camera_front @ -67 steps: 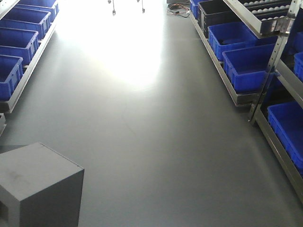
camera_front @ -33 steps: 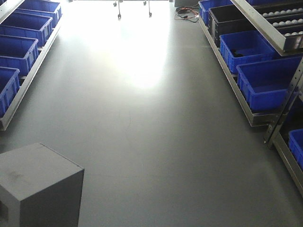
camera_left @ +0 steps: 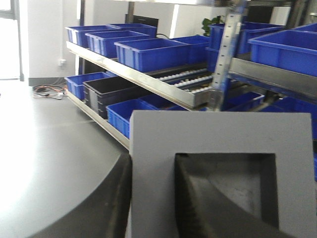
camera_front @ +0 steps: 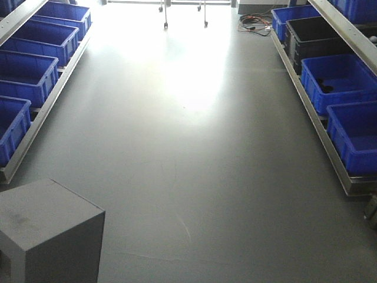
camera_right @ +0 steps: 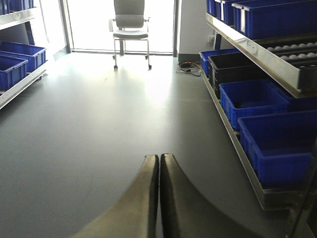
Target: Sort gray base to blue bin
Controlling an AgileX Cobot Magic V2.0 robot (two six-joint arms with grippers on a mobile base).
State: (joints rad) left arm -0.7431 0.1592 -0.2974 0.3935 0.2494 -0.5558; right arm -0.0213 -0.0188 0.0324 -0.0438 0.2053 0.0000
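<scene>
The gray base (camera_front: 47, 236) fills the lower left corner of the front view, held up off the floor. In the left wrist view the gray base (camera_left: 218, 134) shows its square recess. My left gripper (camera_left: 152, 163) is shut on one wall of it, with one finger outside and one inside the recess. My right gripper (camera_right: 159, 157) is shut with nothing in it, hanging over bare floor. Several blue bins line both sides of the aisle, the nearest at the right (camera_front: 353, 150) and at the left (camera_front: 23, 76). None is near either gripper.
Low metal racks carry the bins along both sides, and a higher shelf of blue bins (camera_left: 148, 54) runs on the right. A black bin (camera_front: 318, 35) sits among them. An office chair (camera_right: 130, 25) and floor cables (camera_front: 253, 23) are at the aisle's far end.
The whole front view has swung: the right rack slid right and partly out of frame, while more of the left bins came in. The gray base stays in the same corner, still gripped.
</scene>
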